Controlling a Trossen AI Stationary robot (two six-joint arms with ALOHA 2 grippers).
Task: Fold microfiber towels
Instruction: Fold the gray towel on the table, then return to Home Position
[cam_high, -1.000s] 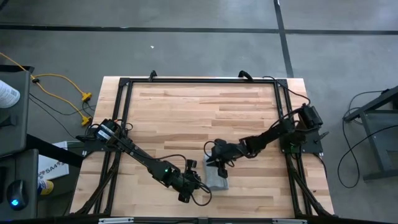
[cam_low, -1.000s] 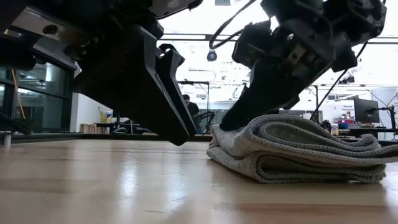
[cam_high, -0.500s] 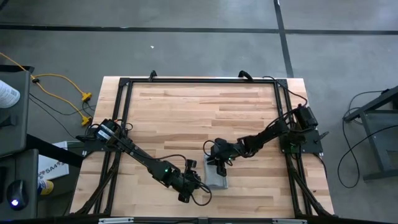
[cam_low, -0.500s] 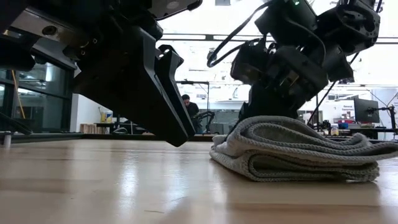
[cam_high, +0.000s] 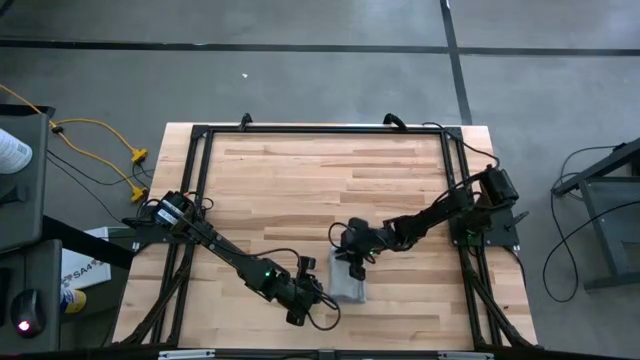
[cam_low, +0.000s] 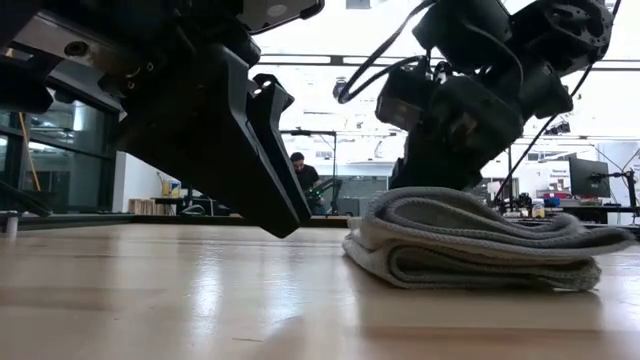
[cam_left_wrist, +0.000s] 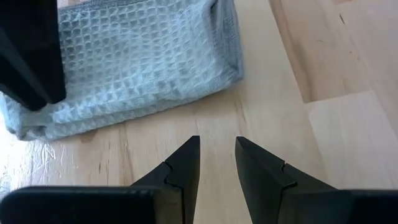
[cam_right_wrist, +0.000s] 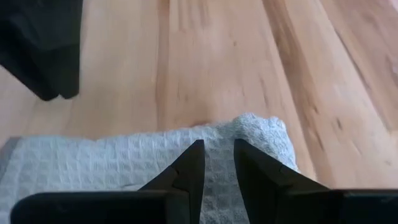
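Note:
The light grey towel (cam_high: 350, 287) lies folded into a small thick stack of several layers on the wooden table (cam_high: 300, 180), near its front edge; it also shows in the low view (cam_low: 480, 245). My right gripper (cam_high: 352, 266) stands on the stack with its fingers close together (cam_right_wrist: 217, 144). My left gripper (cam_high: 314, 298) hovers low over bare wood just left of the stack, fingers close together and empty (cam_left_wrist: 216, 142). My right gripper rests its slightly parted fingertips (cam_right_wrist: 194, 155) on the top layer of the folded towel (cam_right_wrist: 249, 134), near one corner of the stack. It comes from above, slanting in from the table's right. The towel lies flat on the table under them (cam_low: 440, 195).
A black metal frame (cam_high: 320, 128) runs around the tabletop. Bare wood lies open over the far half of the table. A person (cam_low: 300, 165) sits far back in the room behind the table.
My right gripper has moved a little lower and toward the table's far side. The stack has slid a little toward the table's far side.

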